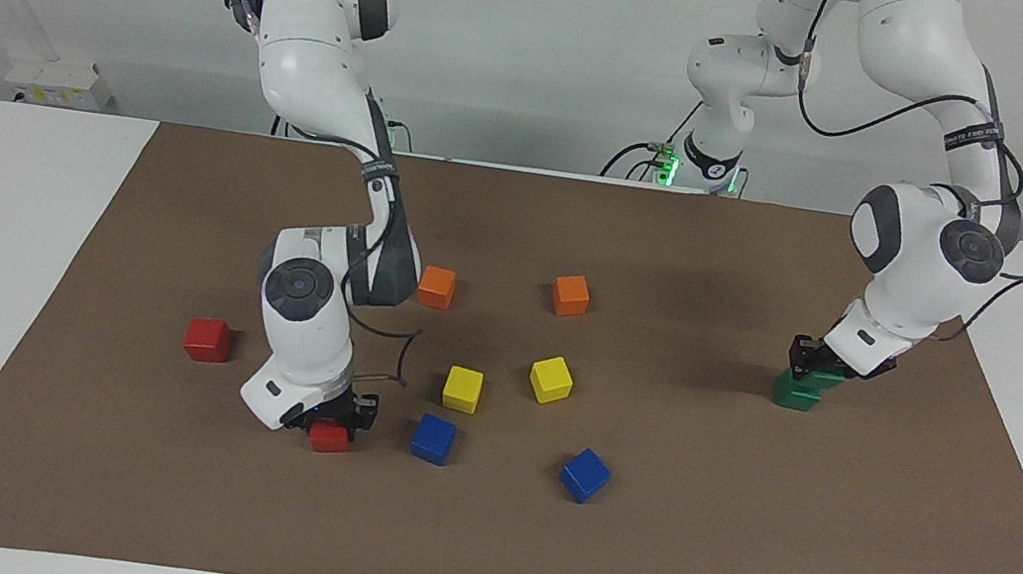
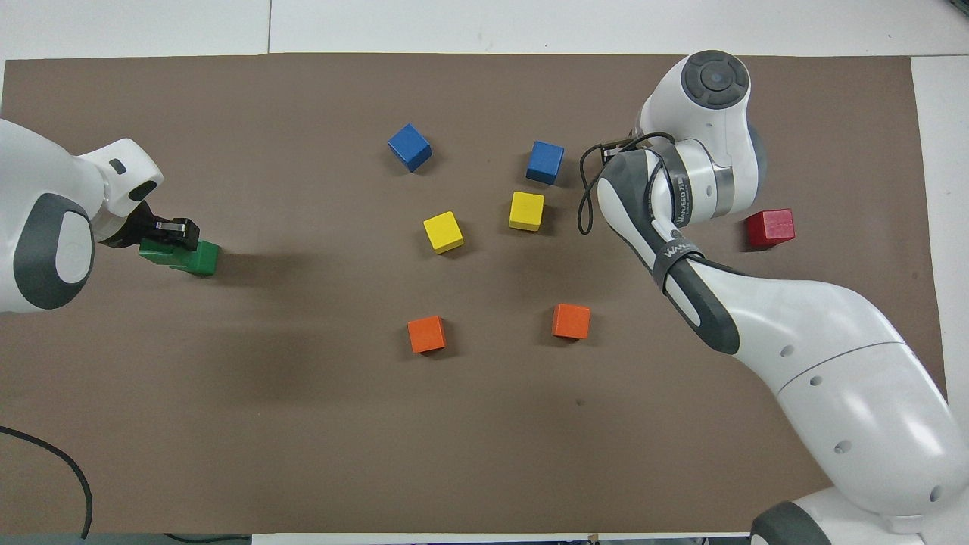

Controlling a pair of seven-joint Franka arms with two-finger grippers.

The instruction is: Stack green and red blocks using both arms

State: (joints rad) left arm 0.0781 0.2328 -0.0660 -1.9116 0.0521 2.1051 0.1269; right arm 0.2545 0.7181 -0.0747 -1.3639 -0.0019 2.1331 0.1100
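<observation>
My left gripper (image 1: 823,367) is down at the left arm's end of the mat, shut on a dark green block (image 1: 827,378) that sits on a second green block (image 1: 795,392). In the overhead view the gripper (image 2: 163,241) covers most of the upper block (image 2: 154,253), with the lower one (image 2: 203,259) beside it. My right gripper (image 1: 336,421) is low at the mat, its fingers closed around a red block (image 1: 329,440); my right arm hides this block in the overhead view. The other red block (image 1: 208,339) (image 2: 771,228) lies alone, nearer the robots and toward the right arm's end.
Two orange cubes (image 1: 436,287) (image 1: 570,294), two yellow cubes (image 1: 462,388) (image 1: 551,379) and two blue cubes (image 1: 433,438) (image 1: 584,474) are scattered over the middle of the brown mat (image 1: 734,559). One blue cube lies right beside my right gripper.
</observation>
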